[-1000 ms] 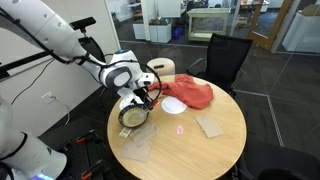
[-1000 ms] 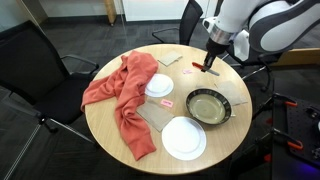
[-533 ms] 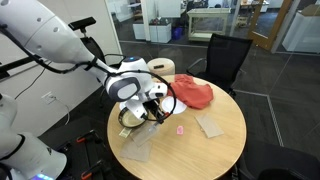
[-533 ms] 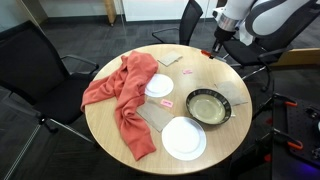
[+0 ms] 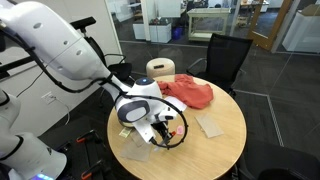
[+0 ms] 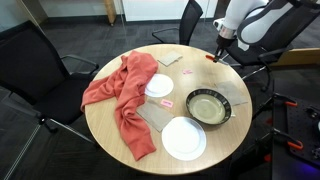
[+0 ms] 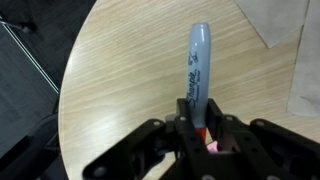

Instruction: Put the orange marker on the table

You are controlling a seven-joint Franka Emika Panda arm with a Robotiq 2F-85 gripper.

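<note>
My gripper [image 7: 200,140] is shut on the orange marker [image 7: 198,75]. Its grey barrel points away from the jaws and its orange end sits between the fingers. The marker hangs above the round tan wooden table [image 7: 120,70], near the rim. In an exterior view the gripper [image 6: 217,52] is over the table's [image 6: 190,75] far right edge, with a bit of orange [image 6: 212,56] showing. In an exterior view the gripper [image 5: 166,129] is low over the table's [image 5: 215,152] near left part; the marker is partly visible there.
A red cloth [image 6: 118,95] [image 5: 190,93], two white plates [image 6: 183,138] [image 6: 158,85], a dark bowl [image 6: 207,105], two small pink items [image 6: 166,102] and tan paper pieces [image 5: 210,125] [image 7: 285,25] lie on the table. Black chairs [image 5: 225,60] [image 6: 30,70] stand around it.
The gripper has moved with the marker away from the dark bowl, toward the table's edge, and has kept its wrist at about the same angle. The marker stays held.
</note>
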